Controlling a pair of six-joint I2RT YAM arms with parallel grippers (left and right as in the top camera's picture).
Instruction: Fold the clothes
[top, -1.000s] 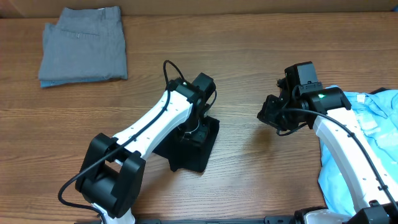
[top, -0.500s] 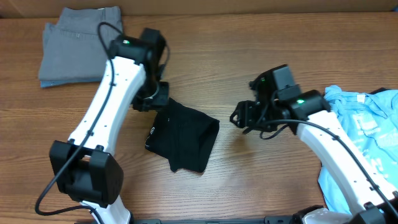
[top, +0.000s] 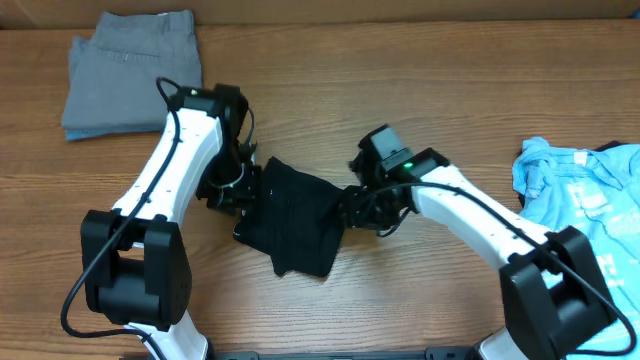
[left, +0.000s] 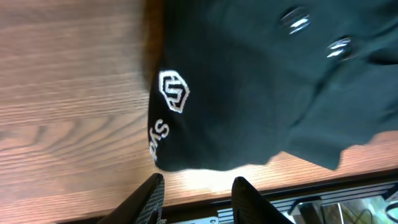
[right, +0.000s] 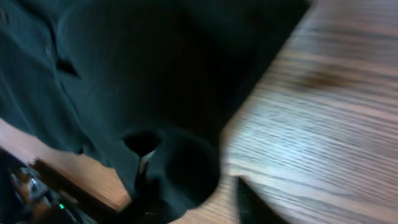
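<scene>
- The black short-sleeved shirt (top: 292, 215), soft matt cloth, lies flat on the table, folded into a rough rectangle between the two grippers.
- A white stitched hexagonal logo (left: 173, 91) with lettering beside it sits near the edge facing the left gripper (left: 198, 183). Two shiny round buttons (left: 297, 20) show further in.
- The left gripper's fingers stand apart with bare wood between them. The shirt's edge lies just ahead of them, ungripped.
- The right gripper (top: 350, 208) meets the shirt's opposite edge. Its wrist view is blurred, so I cannot tell whether it pinches cloth.
- The brown wood-grain table (top: 420, 90) is smooth.
- A crumpled light blue printed tee (top: 590, 215) lies well to the right of the right gripper.
- A folded grey garment (top: 133, 70) lies well beyond the left gripper.
</scene>
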